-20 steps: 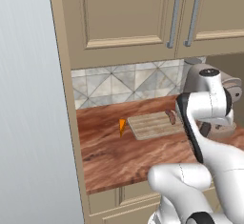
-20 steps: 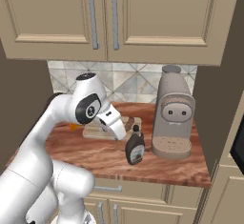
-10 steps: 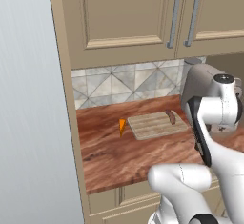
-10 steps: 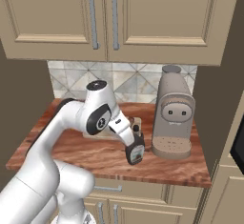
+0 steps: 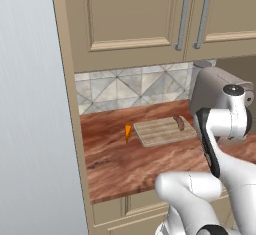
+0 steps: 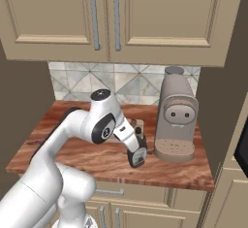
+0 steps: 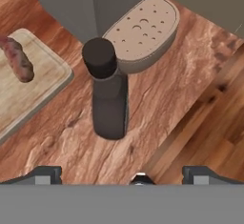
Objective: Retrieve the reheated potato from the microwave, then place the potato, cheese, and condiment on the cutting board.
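In the hand view we look down on the condiment [image 7: 109,94], a squat dark brown bottle with a round black cap, standing upright in the middle of the frame on the reddish-brown wooden counter [image 7: 167,104]. The counter has wavy grain lines in it. Just behind the bottle, in the upper middle, is the round beige drip tray of the coffee machine [image 7: 143,32], dotted with small holes. Our gripper [image 7: 121,174] is wide open: the two dark finger tips stand far apart at the bottom of the frame, one at each side, and hold nothing. The bottle sits between them but higher in the frame, and we are not touching it.

At the left edge of the hand view is a corner of the cutting board [image 7: 28,94], pale wood with long plank stripes and a rounded corner. The potato [image 7: 18,62] lies on it, a rough reddish-brown oblong lump.

In the left base view the board [image 5: 160,131] lies flat in the middle of the frame, with the potato [image 5: 178,122] near its right end. The cheese [image 5: 128,132], a small bright orange wedge, sits on the counter just beside the board's left end.

In the right base view the tall beige coffee machine [image 6: 177,115] stands right of center, and the bottle [image 6: 138,155] is just to its left.
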Controlling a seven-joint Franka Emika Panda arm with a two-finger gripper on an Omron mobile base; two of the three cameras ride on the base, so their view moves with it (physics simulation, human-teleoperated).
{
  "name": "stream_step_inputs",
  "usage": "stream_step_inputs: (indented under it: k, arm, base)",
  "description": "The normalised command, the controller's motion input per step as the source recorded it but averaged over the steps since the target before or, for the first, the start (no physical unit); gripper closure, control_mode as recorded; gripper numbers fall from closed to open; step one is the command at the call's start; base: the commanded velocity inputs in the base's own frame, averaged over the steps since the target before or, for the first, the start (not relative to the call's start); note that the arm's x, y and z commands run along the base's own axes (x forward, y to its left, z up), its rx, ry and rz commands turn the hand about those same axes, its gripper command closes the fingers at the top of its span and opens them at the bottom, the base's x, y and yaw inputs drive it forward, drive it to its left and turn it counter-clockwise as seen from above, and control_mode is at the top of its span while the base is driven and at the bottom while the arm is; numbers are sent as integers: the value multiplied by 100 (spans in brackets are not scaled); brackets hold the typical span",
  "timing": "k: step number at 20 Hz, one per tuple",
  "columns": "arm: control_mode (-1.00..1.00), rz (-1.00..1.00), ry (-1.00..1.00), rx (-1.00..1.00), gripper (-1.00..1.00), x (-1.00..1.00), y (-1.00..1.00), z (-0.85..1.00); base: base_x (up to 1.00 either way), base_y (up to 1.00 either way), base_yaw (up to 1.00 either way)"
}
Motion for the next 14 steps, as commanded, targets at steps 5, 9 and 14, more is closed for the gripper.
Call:
stream_step_inputs:
  k: [5,9,14]
  arm:
    - [-100,0,0,0,-100,12,-15,-13]
    - [-100,0,0,0,-100,20,-19,-20]
    - [-100,0,0,1,-100,19,-4,-21]
  base:
    - [0,0,0]
    - [0,0,0]
    - [0,0,0]
